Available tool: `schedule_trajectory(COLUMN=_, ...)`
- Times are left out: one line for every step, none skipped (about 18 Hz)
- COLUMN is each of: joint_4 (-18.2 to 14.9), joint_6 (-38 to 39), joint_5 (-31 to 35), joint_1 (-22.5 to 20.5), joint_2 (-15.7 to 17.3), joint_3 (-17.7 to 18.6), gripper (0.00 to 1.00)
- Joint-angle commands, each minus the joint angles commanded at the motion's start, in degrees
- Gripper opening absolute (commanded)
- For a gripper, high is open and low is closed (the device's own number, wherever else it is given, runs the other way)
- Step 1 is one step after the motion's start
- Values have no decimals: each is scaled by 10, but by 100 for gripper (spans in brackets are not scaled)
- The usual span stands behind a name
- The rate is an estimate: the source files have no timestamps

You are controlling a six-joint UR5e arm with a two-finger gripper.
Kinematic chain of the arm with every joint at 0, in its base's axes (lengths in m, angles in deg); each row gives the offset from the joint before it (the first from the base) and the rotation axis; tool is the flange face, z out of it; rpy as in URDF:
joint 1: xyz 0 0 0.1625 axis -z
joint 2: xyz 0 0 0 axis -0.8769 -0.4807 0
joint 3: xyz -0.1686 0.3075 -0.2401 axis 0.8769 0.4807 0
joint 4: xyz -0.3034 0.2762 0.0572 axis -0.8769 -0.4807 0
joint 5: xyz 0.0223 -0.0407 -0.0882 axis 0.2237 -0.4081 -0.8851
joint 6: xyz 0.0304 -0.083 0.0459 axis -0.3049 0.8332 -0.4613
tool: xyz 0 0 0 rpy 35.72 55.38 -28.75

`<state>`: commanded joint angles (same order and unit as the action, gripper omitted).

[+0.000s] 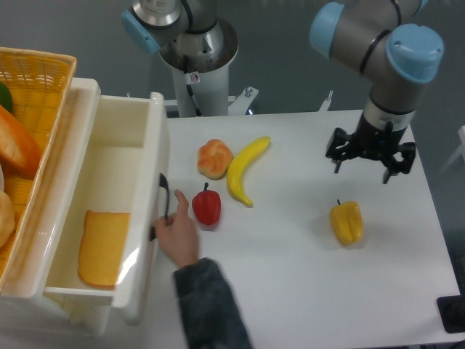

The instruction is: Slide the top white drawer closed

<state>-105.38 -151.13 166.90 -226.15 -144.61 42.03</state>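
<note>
The top white drawer [155, 138] stands pulled out of the white cabinet [86, 91] at the left. A flat yellow-orange slab [102, 247] lies on its floor. A person's hand [176, 231] rests at the black handle [161, 207] on its front panel. My gripper [369, 161] hangs over the right side of the table, far from the drawer, with its fingers apart and nothing between them.
On the white table [290, 291] lie a red pepper [206, 207], a banana [244, 169], a peach-coloured bread roll and a yellow pepper [346, 222]. A yellow wicker basket [29, 94] with food sits on the cabinet. The person's sleeve [211, 309] reaches in from the bottom.
</note>
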Motion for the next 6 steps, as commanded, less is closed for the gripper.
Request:
schedule_trajectory(joint_4=1, joint_6=-14, joint_5=0, joint_1=-5, joint_2=-3, joint_3=-2, gripper=100)
schedule_trajectory(joint_4=2, joint_6=-28, joint_5=0, joint_1=-13, joint_2=-5, joint_3=-3, gripper=100)
schedule_trajectory(joint_4=2, joint_6=-44, joint_5=0, joint_1=-20, joint_2=-6, joint_3=-4, gripper=100)
schedule_trajectory(joint_4=2, joint_6=-61, joint_5=1, joint_1=-24, joint_2=-7, joint_3=-7, gripper=100)
schedule_trajectory(joint_4=2, joint_6=-76, joint_5=0, joint_1=-29, joint_2=-7, joint_3=-7, gripper=100)
schedule_trajectory(joint_4=2, joint_6=-84, joint_5=0, joint_1=-32, joint_2=-8, joint_3=-8, gripper=100)
